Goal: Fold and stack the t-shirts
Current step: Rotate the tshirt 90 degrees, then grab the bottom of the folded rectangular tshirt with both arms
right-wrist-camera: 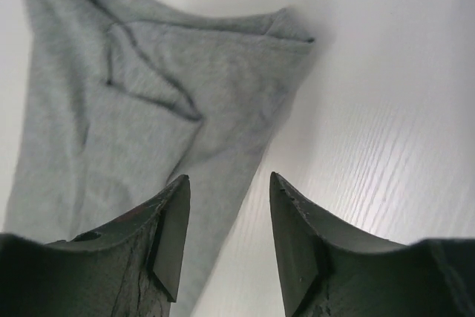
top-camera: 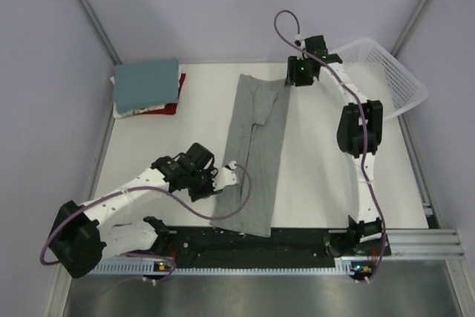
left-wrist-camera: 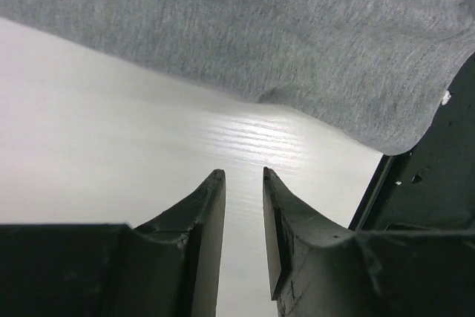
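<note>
Grey knit t-shirt (top-camera: 256,157) lies folded in a long strip

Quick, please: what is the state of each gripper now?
Left gripper: open, holding nothing, beside the grey t-shirt.
Right gripper: open, holding nothing.

white/blk arms (top-camera: 122,197), purple cables (top-camera: 276,26), blk fingers (left-wrist-camera: 202,220)
</note>
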Available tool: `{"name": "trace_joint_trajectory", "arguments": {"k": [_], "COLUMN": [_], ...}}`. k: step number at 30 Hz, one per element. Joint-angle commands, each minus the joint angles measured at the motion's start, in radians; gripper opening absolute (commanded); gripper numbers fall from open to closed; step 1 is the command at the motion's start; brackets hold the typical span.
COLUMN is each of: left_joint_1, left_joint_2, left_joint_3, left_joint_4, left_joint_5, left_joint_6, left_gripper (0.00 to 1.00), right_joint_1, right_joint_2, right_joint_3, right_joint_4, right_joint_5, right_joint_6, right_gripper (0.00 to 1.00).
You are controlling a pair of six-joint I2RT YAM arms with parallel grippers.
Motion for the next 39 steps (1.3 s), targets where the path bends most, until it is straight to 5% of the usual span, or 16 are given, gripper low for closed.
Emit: {"name": "trace_joint_trajectory", "arguments": {"k": [1, 13, 17, 23, 28, 39], "left_joint_1": [0.014, -0.101, -0.178, -0.238, -0.258, -0.275], "left_joint_2": [-0.097, -0.130, -0.128, -0.122, -0.105, -0.059], "left_joint_3": [-0.021, -0.081, -0.120, -0.169, -0.192, -0.200], "left_joint_4": [-0.019, -0.036, -0.008, 0.015, 0.072, 0.095], "left_joint_5": [0.010, 0.361, 0.319, 0.253, 0.204, 0.173], "left_joint_6": [0.009, 0.399, 0.443, 0.505, 0.496, 0.496], "left_gripper": [0.33, 0.42, 0.44, 0.44, 0.44, 0.43], "right_joint_1": [0.050, 0.259, 0.379, 0.759, 0.962, 1.081], "right_joint_2": [-0.373, -1.264, -1.458, -1.455, -1.418, -1.268], "right_joint_3": [-0.191, -1.295, -1.492, -1.593, -1.635, -1.698], "right_joint_4": [0.070, 0.378, 0.247, 0.102, 0.113, 0.296], "right_joint_5": [-0.161, -0.642, -0.642, -0.373, -0.232, -0.212], "right_joint_6": [-0.148, -0.843, -1.106, -1.196, -1.204, -1.307], "right_gripper": [0.50, 0.70, 0.73, 0.72, 0.70, 0.61]}}
